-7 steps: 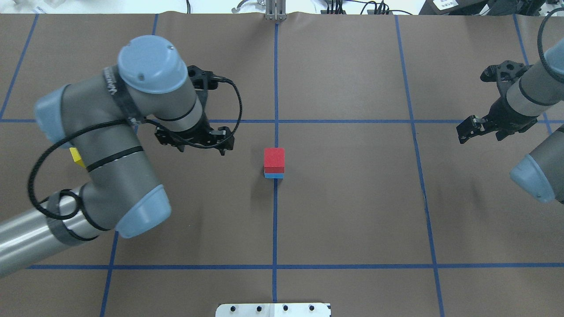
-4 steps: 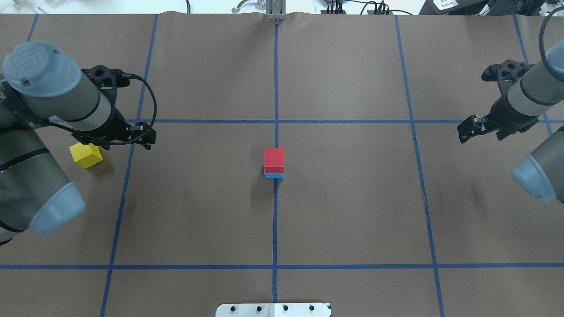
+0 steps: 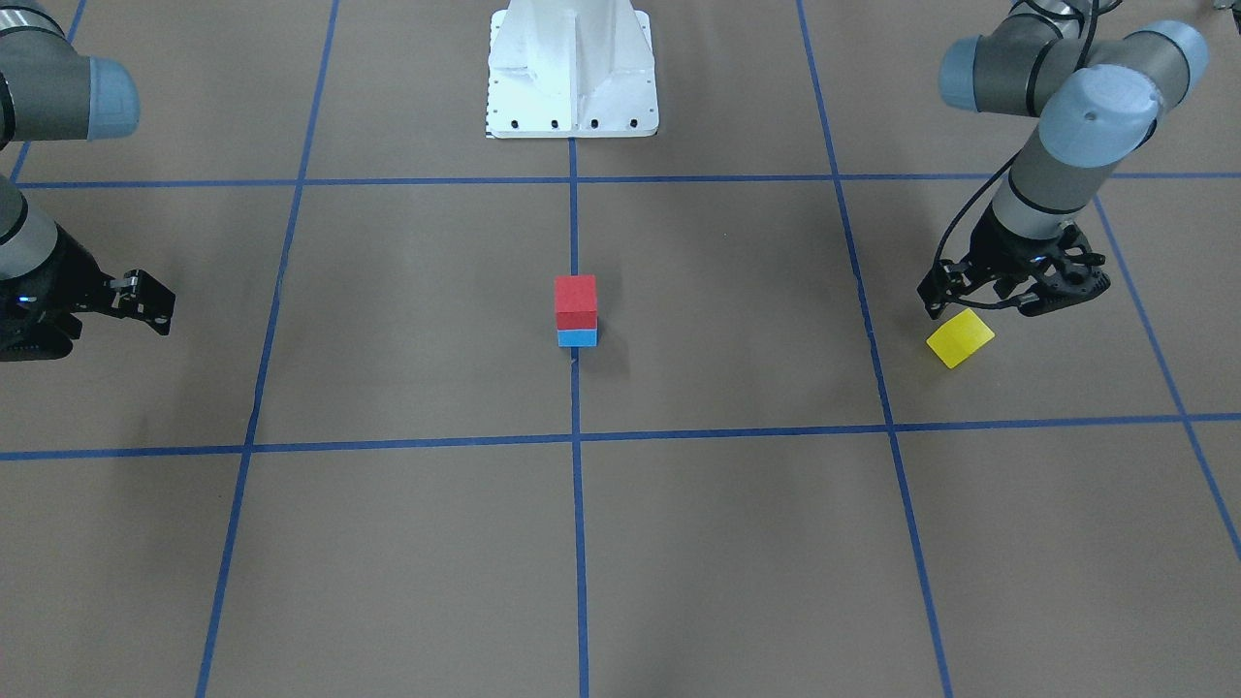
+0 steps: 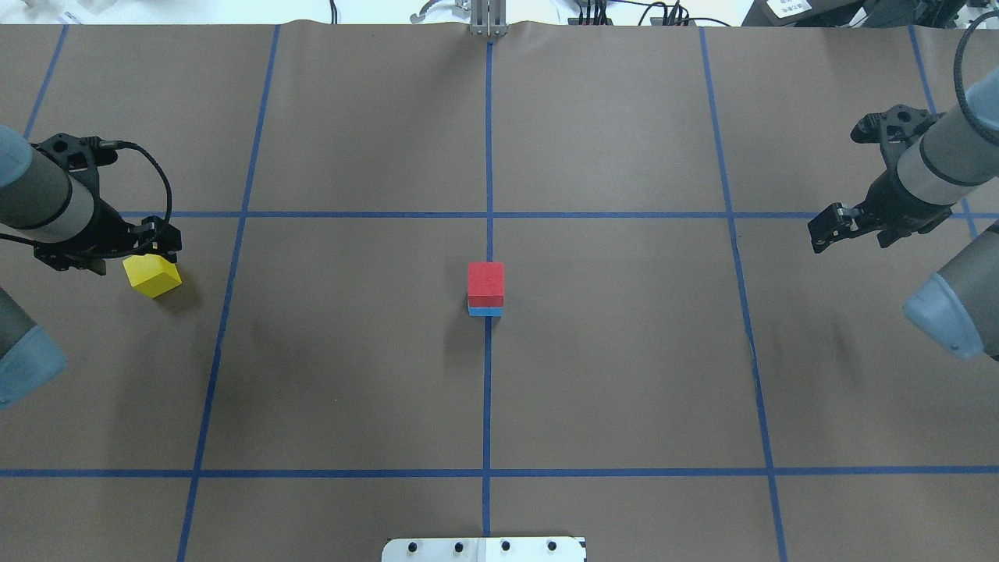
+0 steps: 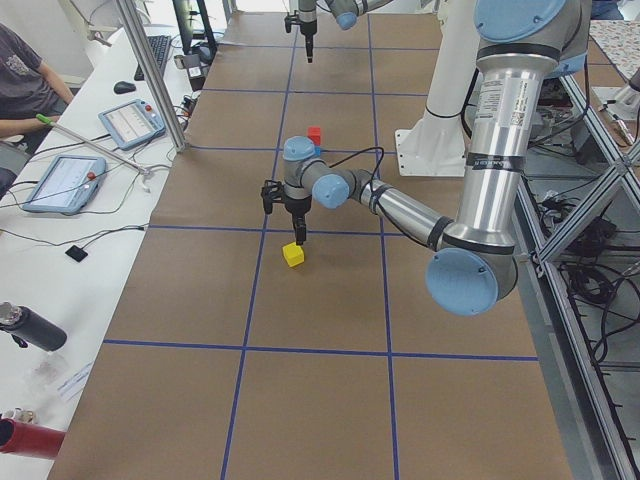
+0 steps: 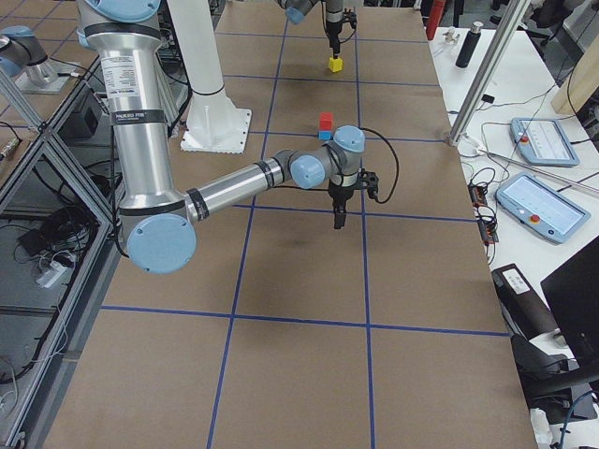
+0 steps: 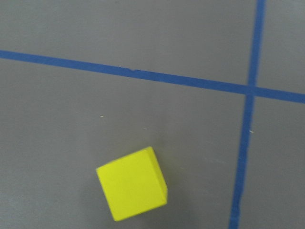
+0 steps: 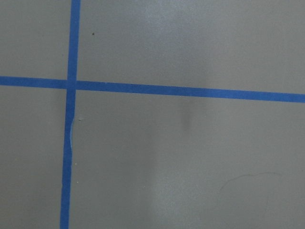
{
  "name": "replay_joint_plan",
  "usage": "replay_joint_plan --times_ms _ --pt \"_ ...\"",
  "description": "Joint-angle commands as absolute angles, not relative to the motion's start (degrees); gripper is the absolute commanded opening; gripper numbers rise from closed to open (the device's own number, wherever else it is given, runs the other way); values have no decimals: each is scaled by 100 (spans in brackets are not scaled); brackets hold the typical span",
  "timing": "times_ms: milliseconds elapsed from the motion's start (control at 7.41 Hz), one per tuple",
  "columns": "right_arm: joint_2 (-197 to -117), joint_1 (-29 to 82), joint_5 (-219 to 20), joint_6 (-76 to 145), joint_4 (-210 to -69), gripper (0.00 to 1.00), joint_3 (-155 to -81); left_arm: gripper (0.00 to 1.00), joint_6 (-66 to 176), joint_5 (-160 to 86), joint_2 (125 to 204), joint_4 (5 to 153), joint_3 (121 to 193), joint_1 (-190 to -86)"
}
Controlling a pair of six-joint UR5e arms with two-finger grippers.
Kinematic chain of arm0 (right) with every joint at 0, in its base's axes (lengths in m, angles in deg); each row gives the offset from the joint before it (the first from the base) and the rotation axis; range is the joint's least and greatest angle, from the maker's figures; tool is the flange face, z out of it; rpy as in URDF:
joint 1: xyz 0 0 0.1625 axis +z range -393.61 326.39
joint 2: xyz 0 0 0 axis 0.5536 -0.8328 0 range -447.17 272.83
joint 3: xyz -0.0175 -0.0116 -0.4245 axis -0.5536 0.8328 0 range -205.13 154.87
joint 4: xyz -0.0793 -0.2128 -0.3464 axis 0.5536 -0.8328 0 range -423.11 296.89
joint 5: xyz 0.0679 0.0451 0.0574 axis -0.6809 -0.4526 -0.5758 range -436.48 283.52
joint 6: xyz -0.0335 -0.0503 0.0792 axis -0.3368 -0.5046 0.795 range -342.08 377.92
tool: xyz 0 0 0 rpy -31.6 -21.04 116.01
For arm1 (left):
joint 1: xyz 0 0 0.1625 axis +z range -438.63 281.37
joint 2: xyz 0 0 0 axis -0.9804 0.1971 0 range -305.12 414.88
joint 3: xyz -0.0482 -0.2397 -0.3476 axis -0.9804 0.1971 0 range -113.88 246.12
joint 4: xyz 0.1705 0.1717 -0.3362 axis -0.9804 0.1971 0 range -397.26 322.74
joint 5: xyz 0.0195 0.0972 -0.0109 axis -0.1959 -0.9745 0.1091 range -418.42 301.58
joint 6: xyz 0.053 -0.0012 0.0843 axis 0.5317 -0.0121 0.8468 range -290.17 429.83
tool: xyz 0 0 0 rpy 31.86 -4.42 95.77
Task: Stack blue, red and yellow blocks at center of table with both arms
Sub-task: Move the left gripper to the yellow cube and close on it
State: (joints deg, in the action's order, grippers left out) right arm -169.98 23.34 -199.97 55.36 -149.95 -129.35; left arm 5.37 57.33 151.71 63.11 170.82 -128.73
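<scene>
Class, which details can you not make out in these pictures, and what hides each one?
Sky-blue matte cube: the overhead view shows only a sliver; the red matte cube on it covers the rest.
Left gripper: its jaws fall outside the left wrist view, which shows the yellow matte cube.
Their height above that cube: too small in the exterior left view.
Right gripper: partly cut by the front-facing view's left edge.
</scene>
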Motion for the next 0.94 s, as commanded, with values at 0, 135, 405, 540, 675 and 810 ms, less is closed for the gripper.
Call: replay_joint_plan --times_ms 0,135,405,540,675,810 --pt "-16997 2334 -19997 5536 -14994 100 -12954 99 -20 5733 15164 7176 16512 -12873" --pt "-16997 2334 -19997 5536 -14994 100 -12963 99 -204 5733 15173 7416 16369 -12864" --pt "-16997 2334 -20006 5536 -14994 100 -12989 99 -233 5733 15191 7506 16193 -12847" --pt "-16997 2334 -19997 5528 -14994 100 -12989 99 -241 5733 15208 7602 16070 -12847" --pt "-16997 2334 -19997 5527 -14994 100 -12989 99 -241 5733 15217 7629 15973 -12829" --pt "-16988 2334 -19997 5527 -14994 100 -12989 99 -241 5733 15217 7629 15946 -12829"
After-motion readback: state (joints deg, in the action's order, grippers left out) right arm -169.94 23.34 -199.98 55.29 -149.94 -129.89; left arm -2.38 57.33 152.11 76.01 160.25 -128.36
